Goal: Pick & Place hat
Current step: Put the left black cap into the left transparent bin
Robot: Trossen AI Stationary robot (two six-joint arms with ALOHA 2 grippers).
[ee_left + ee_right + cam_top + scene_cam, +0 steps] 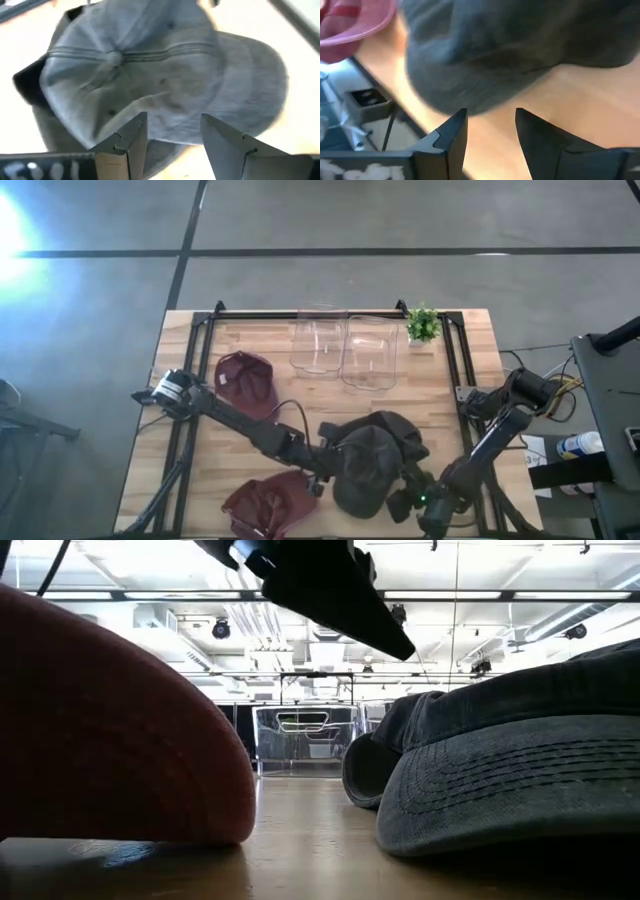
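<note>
Grey washed-cotton cap (160,80) lies just ahead of the part-open left claw (172,132), whose fingers could pinch only loose crown fabric and slip, while the right claw (487,127) gapes beside its brim.

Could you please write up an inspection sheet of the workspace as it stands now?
Surface: wooden table inside a black frame.
Job's things: grey caps piled front centre; one maroon cap back left, another front left.
Clutter: two clear bins at the back edge; small plant back right.
Grippers: left gripper open, over a grey cap; right gripper open, low beside the grey pile.
Cables: a lead runs along the left arm; loose wires off the table's right edge.
Surroundings: concrete floor with dark lines; ceiling lights in the low view.
</note>
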